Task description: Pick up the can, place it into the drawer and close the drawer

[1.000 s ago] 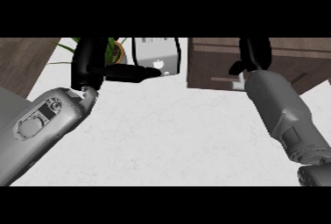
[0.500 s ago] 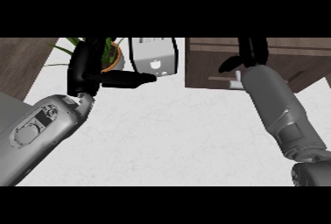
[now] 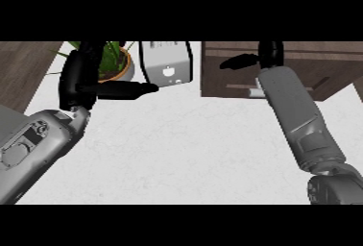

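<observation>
Can hidden; right hand [image 3: 249, 60] fingers over the drawer [image 3: 284, 72].

Light was even and bright across the pale, mottled white bench [image 3: 184, 144]; shadows were faint, with no strong glare, and edges looked soft.

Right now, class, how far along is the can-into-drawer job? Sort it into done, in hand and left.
Done: cannot be confirmed; no can shows on the white counter or in either hand. In hand: the right hand is at the brown drawer unit's front; the left hand is up by the potted plant, fingers straight. Left: whether the drawer is shut cannot be told.
</observation>
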Tool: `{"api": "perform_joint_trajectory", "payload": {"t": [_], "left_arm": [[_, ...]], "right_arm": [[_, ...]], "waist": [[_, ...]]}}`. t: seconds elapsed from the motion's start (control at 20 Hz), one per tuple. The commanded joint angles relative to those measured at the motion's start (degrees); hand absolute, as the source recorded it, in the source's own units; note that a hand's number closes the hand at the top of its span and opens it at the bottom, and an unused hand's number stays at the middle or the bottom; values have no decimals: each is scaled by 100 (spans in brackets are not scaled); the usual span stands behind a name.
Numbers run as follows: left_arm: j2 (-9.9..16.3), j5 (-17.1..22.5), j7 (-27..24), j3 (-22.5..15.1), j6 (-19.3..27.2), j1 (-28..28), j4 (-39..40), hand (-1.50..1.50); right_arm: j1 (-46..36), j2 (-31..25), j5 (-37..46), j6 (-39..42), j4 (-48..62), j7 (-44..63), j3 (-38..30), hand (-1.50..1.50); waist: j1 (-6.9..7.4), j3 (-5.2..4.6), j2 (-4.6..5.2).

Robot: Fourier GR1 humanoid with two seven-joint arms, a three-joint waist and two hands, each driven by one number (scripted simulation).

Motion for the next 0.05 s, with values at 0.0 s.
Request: {"api": "perform_joint_trajectory", "payload": {"t": [0.0], "left_arm": [[-84, -86, -147, 98, -15, 236, 3, -150]], "right_arm": [[-333, 229, -499, -81, -63, 9, -351, -150]], "waist": [[6, -29, -36]]}}
